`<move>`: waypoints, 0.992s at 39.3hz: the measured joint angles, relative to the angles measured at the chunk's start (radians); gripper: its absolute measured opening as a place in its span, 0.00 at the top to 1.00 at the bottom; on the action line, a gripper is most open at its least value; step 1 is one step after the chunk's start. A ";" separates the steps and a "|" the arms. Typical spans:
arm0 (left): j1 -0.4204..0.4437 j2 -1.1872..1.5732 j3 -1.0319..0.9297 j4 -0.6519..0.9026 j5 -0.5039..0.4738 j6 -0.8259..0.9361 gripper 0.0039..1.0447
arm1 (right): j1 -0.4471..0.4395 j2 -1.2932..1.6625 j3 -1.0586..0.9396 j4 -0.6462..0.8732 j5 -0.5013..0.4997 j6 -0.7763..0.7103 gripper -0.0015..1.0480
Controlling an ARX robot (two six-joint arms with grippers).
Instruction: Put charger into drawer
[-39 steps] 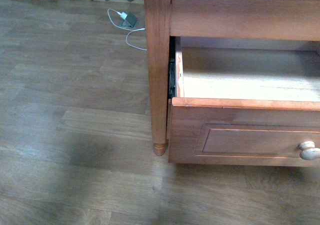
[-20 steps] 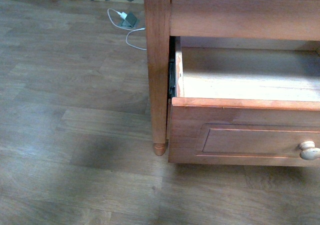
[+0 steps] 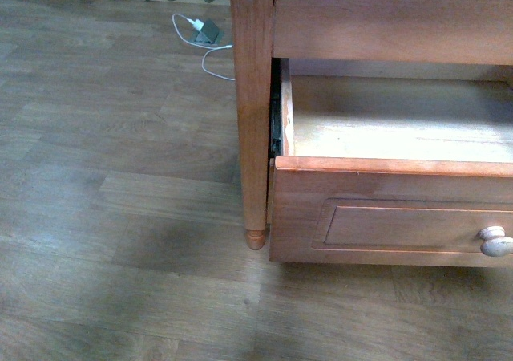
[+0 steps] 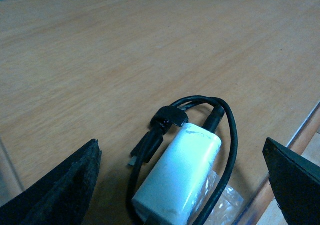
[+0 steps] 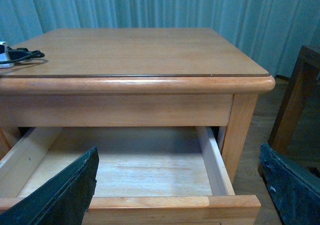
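Note:
The charger [image 4: 180, 177], a white plug block with a coiled black cable, lies on the wooden tabletop [image 4: 125, 60] near its edge. My left gripper [image 4: 185, 185] is open, its fingers wide on either side of the charger, not touching it. The charger also shows at the far left of the tabletop in the right wrist view [image 5: 12, 56]. The drawer [image 3: 385, 208] with the recessed panel front and round pale knob [image 3: 495, 241] is pulled open and looks empty inside [image 5: 130, 170]. My right gripper [image 5: 182, 185] is open in front of the drawer, holding nothing.
A grey-green block with a loose white cable [image 3: 205, 32] lies on the wood floor at the back. The table leg [image 3: 253, 120] stands left of the drawer. A dark wooden piece of furniture [image 5: 295, 100] stands beside the table. Curtains hang behind.

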 joint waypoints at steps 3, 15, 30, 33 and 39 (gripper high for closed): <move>-0.007 0.027 0.023 -0.019 0.010 0.025 0.06 | 0.000 0.000 0.000 0.000 0.000 0.000 0.09; -0.020 0.076 0.081 -0.080 0.014 0.124 0.18 | 0.000 0.000 0.000 0.000 0.000 0.000 0.09; -0.026 0.078 0.084 -0.081 0.024 0.144 0.62 | 0.000 0.000 0.000 0.000 0.000 0.000 0.09; -0.027 0.068 0.075 -0.058 0.038 0.140 0.67 | 0.000 0.000 0.000 0.000 0.000 0.000 0.09; -0.051 0.018 0.021 -0.026 0.054 0.124 0.71 | 0.000 0.000 0.000 0.000 0.000 0.000 0.09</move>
